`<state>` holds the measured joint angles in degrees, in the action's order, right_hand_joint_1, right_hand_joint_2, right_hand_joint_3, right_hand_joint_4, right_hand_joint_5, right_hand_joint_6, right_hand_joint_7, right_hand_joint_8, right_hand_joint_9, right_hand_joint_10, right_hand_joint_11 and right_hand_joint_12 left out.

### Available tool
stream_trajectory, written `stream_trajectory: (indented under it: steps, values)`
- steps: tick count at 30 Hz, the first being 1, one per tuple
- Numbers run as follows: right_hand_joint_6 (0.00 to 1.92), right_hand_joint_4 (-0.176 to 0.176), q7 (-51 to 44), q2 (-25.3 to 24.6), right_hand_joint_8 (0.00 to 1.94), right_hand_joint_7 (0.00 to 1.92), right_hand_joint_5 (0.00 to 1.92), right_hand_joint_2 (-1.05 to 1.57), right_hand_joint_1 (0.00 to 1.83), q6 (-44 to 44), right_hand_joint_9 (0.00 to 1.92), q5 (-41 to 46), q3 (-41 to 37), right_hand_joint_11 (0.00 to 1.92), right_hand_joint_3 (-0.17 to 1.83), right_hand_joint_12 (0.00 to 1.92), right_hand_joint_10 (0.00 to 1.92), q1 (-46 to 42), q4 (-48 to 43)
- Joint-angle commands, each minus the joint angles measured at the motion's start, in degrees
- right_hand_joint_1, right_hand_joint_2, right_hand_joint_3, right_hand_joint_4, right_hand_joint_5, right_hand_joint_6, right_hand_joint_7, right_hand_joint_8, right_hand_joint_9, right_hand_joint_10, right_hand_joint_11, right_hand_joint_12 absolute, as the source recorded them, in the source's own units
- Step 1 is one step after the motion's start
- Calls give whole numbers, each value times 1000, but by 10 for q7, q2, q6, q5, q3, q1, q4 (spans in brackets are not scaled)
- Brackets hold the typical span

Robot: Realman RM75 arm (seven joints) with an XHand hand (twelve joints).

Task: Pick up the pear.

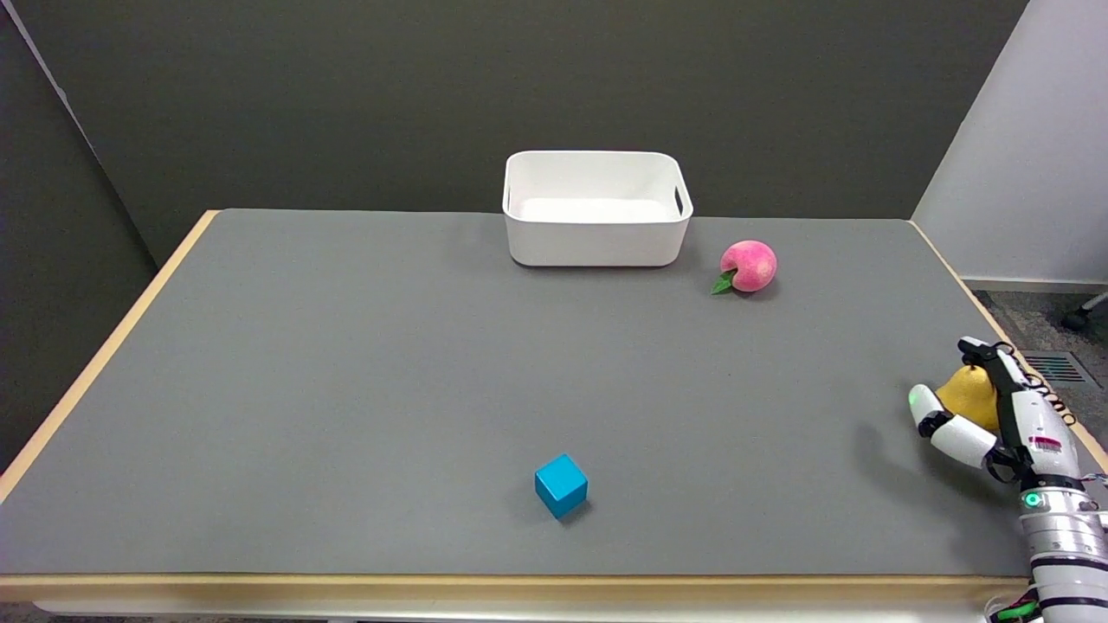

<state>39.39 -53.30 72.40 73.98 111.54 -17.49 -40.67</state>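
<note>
Low at the right edge of the surface (346, 363), the right hand (982, 407) is seen cupped around the yellow pear (968, 391) (fingers either side). Whether it is gripped or lifted cannot be told; raising it is judged to remain.

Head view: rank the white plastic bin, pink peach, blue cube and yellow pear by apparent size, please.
1. White plastic bin, clearly largest.
2. Pink peach and blue cube look alike; the cube sits nearer the camera, so no ranking between them.
Yellow pear: partly hidden inside the right hand, so its size is unsure.
</note>
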Motion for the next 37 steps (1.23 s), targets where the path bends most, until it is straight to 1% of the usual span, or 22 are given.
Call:
stream_trajectory:
  steps: [1, 2, 3, 4, 5, 6, 8, 9, 10, 11, 13, 15, 17, 19, 21, 22, 26, 29, 31, 33, 37]
  values:
    - [981, -134, -5, -23, 1687, 313, 473, 754, 884, 25, 407, -8, 19, 1, 878, 1921, 1834, 46, 60]
    - [1043, -147, -5, -25, 1761, 289, 476, 784, 907, 35, 415, -11, 20, -1, 863, 1921, 1877, 53, 68]
    - [1344, -123, -5, -26, 1855, 274, 550, 967, 940, 40, 374, -13, 21, -1, 626, 1921, 1900, 56, 73]
    - [1574, -104, -5, -27, 1927, 263, 606, 1107, 964, 47, 343, -18, 21, -1, 445, 1921, 1918, 60, 78]
    - [1638, -80, -6, -27, 1941, 245, 628, 1096, 958, 57, 334, -21, 21, -1, 491, 1921, 1921, 63, 84]
    - [1657, -58, -6, -27, 1941, 227, 640, 1052, 945, 62, 331, -24, 21, -1, 582, 1921, 1921, 64, 86]
    - [1864, 10, -6, -25, 1941, 304, 638, 950, 867, 85, 481, -32, 18, -1, 910, 1921, 1921, 70, 94]
    - [1904, 11, -6, -25, 1941, 339, 625, 885, 869, 90, 526, -32, 18, 0, 917, 1921, 1921, 71, 95]
    - [1915, -3, -3, -24, 1941, 375, 605, 800, 893, 99, 559, -32, 20, 2, 844, 1921, 1921, 75, 99]
    - [1921, -1, -1, -22, 1941, 429, 589, 819, 883, 113, 618, -33, 20, 56, 818, 1921, 1921, 79, 101]
    - [1921, 27, -1, -20, 1941, 539, 575, 1012, 811, 133, 744, -42, 15, 221, 858, 1921, 1921, 84, 101]
    - [1921, 22, 1, -17, 1941, 583, 575, 1003, 819, 153, 790, -53, 11, 280, 856, 1921, 1921, 91, 100]
    - [1921, -2, 14, -12, 1941, 694, 572, 785, 968, 182, 964, -67, -1, 508, 704, 1921, 1921, 97, 90]
    - [1921, 19, 20, -7, 1941, 741, 619, 931, 851, 208, 1027, -78, -19, 570, 945, 1921, 1921, 100, 74]
    - [1921, 12, 21, 1, 1941, 826, 668, 781, 1014, 229, 1085, -94, -41, 707, 763, 1921, 1921, 100, 51]
    - [1921, 11, 21, 8, 1941, 849, 683, 748, 1054, 239, 1097, -102, -55, 741, 724, 1921, 1921, 100, 33]
    - [1921, 24, 16, 35, 1941, 887, 752, 740, 1109, 253, 1133, -142, -85, 827, 733, 1921, 1921, 100, -26]
    - [1921, 24, 11, 54, 1941, 901, 767, 739, 1123, 238, 1142, -192, -115, 857, 734, 1921, 1921, 108, -78]
    - [1921, 24, 2, 60, 1941, 905, 769, 739, 1128, 211, 1142, -239, -137, 863, 735, 1921, 1921, 126, -107]
    - [1921, 22, -5, 63, 1941, 905, 764, 741, 1132, 184, 1139, -264, -145, 863, 736, 1921, 1921, 147, -122]
    - [1921, 21, -3, 63, 1941, 891, 750, 750, 1134, 109, 1125, -305, -128, 842, 736, 1921, 1921, 229, -123]
